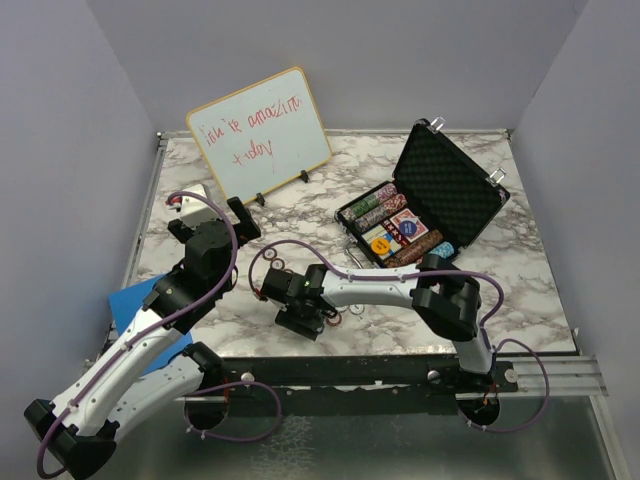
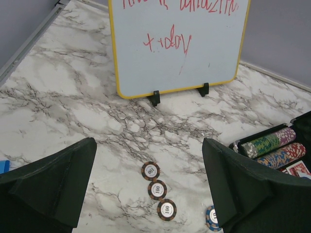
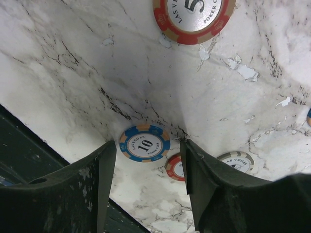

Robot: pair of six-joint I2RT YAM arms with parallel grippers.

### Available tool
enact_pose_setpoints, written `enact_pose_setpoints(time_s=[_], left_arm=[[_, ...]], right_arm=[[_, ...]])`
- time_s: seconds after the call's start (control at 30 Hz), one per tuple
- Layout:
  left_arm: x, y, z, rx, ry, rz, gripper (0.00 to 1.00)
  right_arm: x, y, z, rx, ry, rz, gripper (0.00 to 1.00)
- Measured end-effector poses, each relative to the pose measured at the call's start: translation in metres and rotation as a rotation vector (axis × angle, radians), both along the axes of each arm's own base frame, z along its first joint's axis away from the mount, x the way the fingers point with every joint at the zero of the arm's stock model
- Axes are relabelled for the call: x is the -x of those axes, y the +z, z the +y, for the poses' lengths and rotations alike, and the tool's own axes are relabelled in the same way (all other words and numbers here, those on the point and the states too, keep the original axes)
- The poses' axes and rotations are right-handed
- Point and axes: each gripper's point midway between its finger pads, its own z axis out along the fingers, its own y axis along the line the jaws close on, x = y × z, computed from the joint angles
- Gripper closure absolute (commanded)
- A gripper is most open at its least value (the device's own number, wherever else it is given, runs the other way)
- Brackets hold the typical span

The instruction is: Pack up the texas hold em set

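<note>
The black briefcase [image 1: 440, 190] lies open at the back right, with rows of poker chips [image 1: 378, 208] and red card decks [image 1: 408, 226] in its foam. My left gripper [image 2: 148, 143] hangs open above three brown 100 chips [image 2: 157, 189] in a line on the marble, with a blue chip [image 2: 212, 217] by its right finger. My right gripper [image 3: 147, 148] is open and low at the table's near edge. A blue 10 chip [image 3: 144, 143] lies flat between its fingertips. A red 5 chip [image 3: 194, 17], a smaller-looking red chip [image 3: 175, 167] and a grey chip [image 3: 236, 161] lie around it.
The yellow-framed whiteboard [image 1: 260, 135] with red writing stands at the back left on black feet. A blue sheet [image 1: 135, 300] sticks out at the table's left near corner. The table's dark front rail [image 3: 19, 145] runs close by the right gripper [image 1: 298, 310].
</note>
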Motion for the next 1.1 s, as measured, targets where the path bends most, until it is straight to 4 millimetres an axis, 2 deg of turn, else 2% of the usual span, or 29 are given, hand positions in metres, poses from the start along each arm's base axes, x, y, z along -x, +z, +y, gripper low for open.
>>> enact_pose_setpoints(time_s=[0.4, 0.73, 0.87, 1.1], left_arm=[[0.001, 0.002, 0.001, 0.004, 0.0, -0.005, 0.01], [0.001, 0.002, 0.001, 0.004, 0.0, -0.005, 0.01], [0.001, 0.001, 0.001, 0.004, 0.0, -0.005, 0.01], [0.001, 0.001, 0.001, 0.001, 0.001, -0.002, 0.01]], right_arm=[[0.005, -0.002, 0.0, -0.003, -0.041, 0.024, 0.57], [-0.003, 0.0, -0.003, -0.002, -0.113, 0.007, 0.59], [-0.018, 0.002, -0.007, -0.008, -0.167, -0.019, 0.58], [-0.061, 0.003, -0.02, -0.027, -0.296, -0.049, 0.57]])
